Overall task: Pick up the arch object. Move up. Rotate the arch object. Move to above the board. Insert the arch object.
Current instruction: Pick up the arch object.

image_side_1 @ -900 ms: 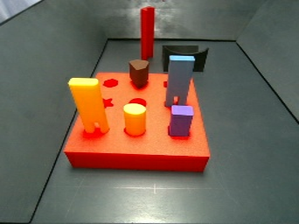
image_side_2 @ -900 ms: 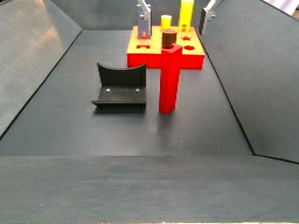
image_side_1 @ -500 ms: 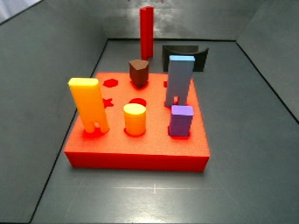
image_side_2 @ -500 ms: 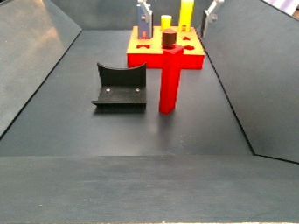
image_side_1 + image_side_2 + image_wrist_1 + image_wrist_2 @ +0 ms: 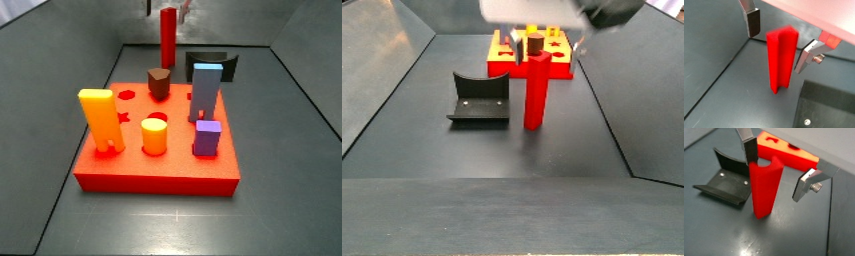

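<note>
The arch object is a tall, narrow bright red block standing upright on the dark floor behind the board, a thick red-orange slab. It also shows in a side view and in both wrist views. My gripper is open and hangs over the arch's top, blurred in a side view. In both wrist views the gripper has one finger on each side of the arch's upper end. One finger is close to the arch; the other stands apart.
The board carries an orange-yellow block, a yellow cylinder, a purple block, a blue-grey pillar and a brown peg. The dark fixture stands next to the arch. Grey walls enclose the floor.
The gripper has come down over the arch: its fingers now show at the top of a side view, and its body blurs into the other. The arch has not moved.
</note>
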